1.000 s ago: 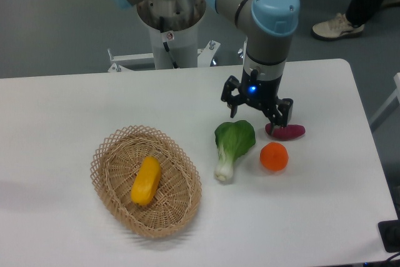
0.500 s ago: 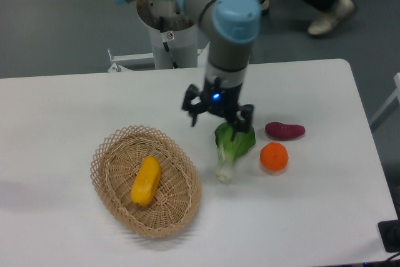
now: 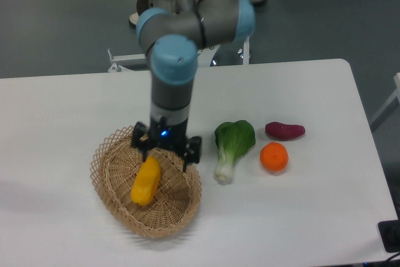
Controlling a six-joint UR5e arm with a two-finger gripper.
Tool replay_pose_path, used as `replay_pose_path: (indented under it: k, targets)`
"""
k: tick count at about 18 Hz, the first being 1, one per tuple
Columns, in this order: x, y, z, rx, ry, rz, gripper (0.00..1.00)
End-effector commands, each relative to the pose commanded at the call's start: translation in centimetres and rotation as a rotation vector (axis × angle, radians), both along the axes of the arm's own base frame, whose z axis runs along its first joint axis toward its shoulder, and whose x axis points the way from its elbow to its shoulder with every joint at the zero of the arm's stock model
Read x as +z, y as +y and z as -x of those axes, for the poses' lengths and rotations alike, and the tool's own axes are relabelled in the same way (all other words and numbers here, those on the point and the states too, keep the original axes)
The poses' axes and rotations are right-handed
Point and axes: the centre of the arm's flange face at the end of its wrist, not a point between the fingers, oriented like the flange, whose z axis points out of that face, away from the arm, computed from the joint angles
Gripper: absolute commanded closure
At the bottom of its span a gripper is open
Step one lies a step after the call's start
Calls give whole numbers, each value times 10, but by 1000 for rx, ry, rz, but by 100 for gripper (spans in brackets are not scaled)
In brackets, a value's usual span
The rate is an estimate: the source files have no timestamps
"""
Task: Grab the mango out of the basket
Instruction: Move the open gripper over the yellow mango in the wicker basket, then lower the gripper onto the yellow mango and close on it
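The mango point(image 3: 146, 181), a smooth oblong yellow-orange fruit, lies inside the light tan wicker basket point(image 3: 112, 192) at the table's front left. My gripper point(image 3: 166, 151) hangs over the basket's back right part, just above and to the right of the mango's upper end. Its two dark fingers are spread apart and hold nothing. The fingertips are well above the basket's rim, and part of the rim is hidden behind them.
A green bok choy point(image 3: 232, 146) lies right of the basket. Farther right are a round orange point(image 3: 274, 157) and a purple-red sweet potato point(image 3: 285, 130). The robot's base point(image 3: 169, 42) stands behind the table. A dark object point(image 3: 390, 236) sits at the front right corner.
The gripper has swept left across the table, from above the sweet potato, past the bok choy, to over the basket, and has come lower. The fruits have not moved.
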Motion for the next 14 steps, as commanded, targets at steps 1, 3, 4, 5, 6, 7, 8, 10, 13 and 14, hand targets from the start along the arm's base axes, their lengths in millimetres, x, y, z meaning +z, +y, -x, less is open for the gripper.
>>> replay_pose_path:
  k: [1, 3, 4, 5, 6, 7, 8, 10, 13, 14]
  targets:
    - [-7, 2, -1, -4, -2, 4, 0]
    - [-20, 9, 0, -9, -3, 24, 0]
    - [-24, 11, -1, -12, 10, 37, 0]
    - [-33, 15, -6, -21, 18, 60, 0]
    - [-43, 18, -11, -31, 24, 77, 0]
    - [-49, 22, -15, -36, 34, 84, 0]
    - [-51, 25, -17, -38, 46, 80, 0]
    - [-57, 26, -24, -48, 46, 80, 0]
    - [-66, 27, -22, -49, 44, 89, 0]
    - [-67, 27, -23, -49, 45, 87, 0]
